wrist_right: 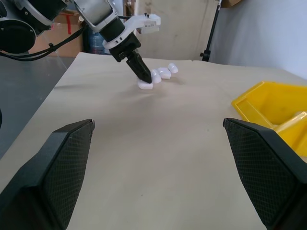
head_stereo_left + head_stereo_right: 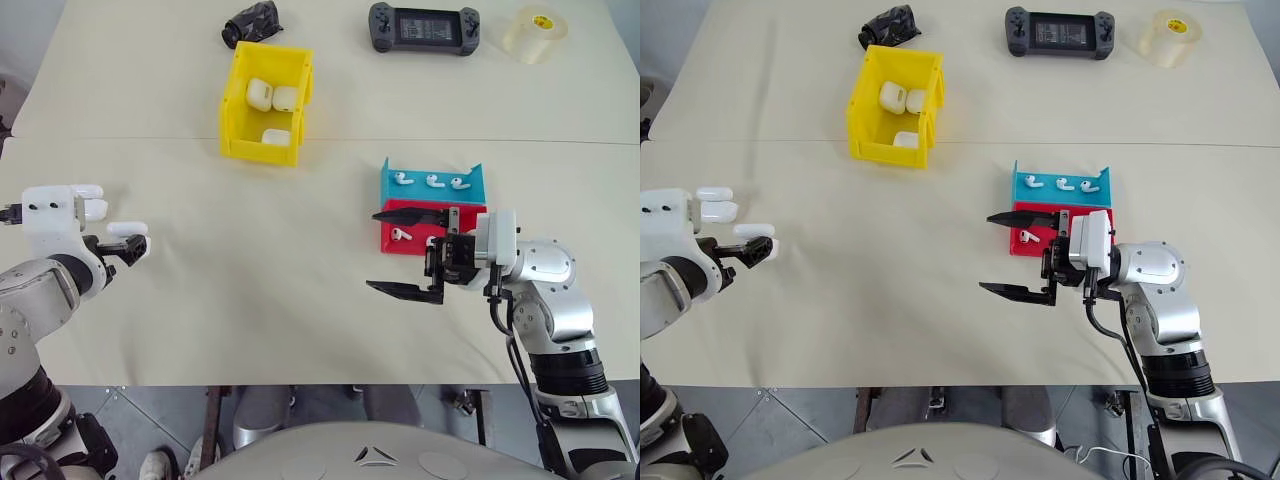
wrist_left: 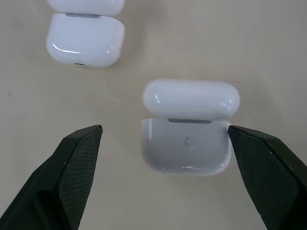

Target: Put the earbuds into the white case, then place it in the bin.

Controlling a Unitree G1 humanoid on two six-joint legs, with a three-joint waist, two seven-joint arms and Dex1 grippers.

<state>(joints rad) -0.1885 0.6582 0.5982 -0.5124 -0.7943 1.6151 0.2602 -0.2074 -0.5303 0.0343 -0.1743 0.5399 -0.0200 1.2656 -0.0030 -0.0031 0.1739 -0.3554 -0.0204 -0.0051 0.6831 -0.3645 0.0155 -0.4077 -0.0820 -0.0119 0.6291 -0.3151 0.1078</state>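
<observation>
2 wide-spread left gripper [image 3: 165, 139] fingers straddle the white case [image 3: 186, 125] lying open on the table [image 2: 300, 300]; glossy, light, probably slippery, so pinch its flat sides. Right gripper [image 2: 405, 252] gapes empty.

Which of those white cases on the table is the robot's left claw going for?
The white case between the open left gripper's fingers; the other loose case lies beyond it.

Both arms wear silver-grey rounded shells with black ribbed joints. Each wrist ends in a white block; the left pincer [image 2: 128, 250] and right pincer [image 2: 405, 252] have black wedge fingers [image 1: 53, 167] with fine cross-hatched texture. A black cable loops beside the right forearm.
</observation>
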